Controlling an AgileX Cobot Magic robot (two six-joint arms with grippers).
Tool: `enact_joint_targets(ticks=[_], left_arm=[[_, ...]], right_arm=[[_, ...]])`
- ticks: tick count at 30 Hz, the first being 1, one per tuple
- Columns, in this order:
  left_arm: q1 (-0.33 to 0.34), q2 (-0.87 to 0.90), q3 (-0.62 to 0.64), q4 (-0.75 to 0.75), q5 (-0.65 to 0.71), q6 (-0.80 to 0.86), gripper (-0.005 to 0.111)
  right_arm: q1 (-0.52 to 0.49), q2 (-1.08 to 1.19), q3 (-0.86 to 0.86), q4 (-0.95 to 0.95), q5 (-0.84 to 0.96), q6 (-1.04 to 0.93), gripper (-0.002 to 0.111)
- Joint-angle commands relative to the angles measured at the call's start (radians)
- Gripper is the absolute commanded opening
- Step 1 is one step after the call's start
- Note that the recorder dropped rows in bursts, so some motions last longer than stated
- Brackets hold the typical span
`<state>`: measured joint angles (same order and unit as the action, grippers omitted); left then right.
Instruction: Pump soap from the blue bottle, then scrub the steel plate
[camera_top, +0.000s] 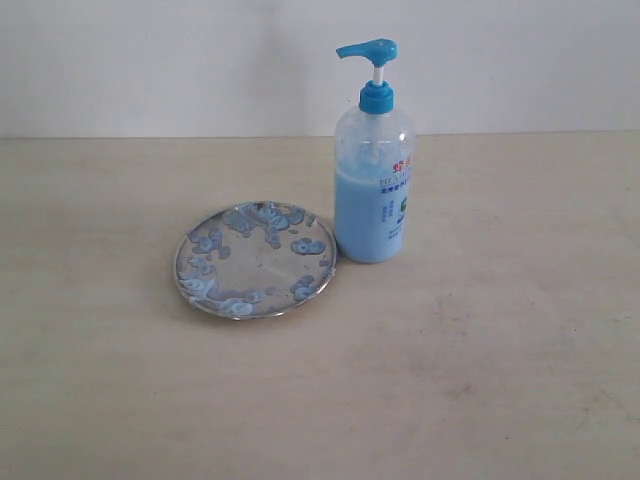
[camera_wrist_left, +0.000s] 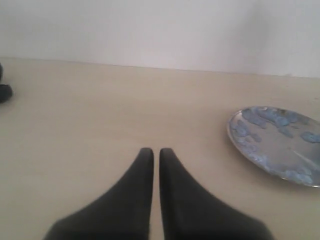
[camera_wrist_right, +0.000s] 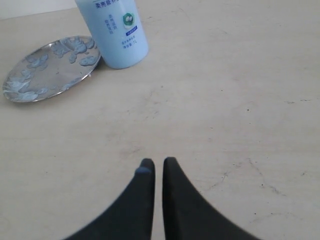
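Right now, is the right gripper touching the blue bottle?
Apart. The right wrist view shows bare table between the right gripper and the blue bottle.

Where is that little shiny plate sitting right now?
In the exterior view the steel plate lies flat on the table, a little left of centre, with its right rim close beside the foot of the blue bottle.
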<state>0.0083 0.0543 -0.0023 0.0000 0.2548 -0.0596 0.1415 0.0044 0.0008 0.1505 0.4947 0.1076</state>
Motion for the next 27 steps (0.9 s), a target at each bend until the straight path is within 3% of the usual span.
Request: enact_joint_targets(ticks=[1, 27], left_arm=[[0.078, -0.054, 0.002, -0.020, 0.075, 0.078, 0.004], [0.087, -0.054, 0.002, -0.019, 0.097, 0.078, 0.004]], right_arm=[[-0.002, -0.004, -0.001, 0.000, 0.000, -0.003, 0.001], [-0.002, -0.004, -0.001, -0.003, -0.038, -0.003, 0.001]])
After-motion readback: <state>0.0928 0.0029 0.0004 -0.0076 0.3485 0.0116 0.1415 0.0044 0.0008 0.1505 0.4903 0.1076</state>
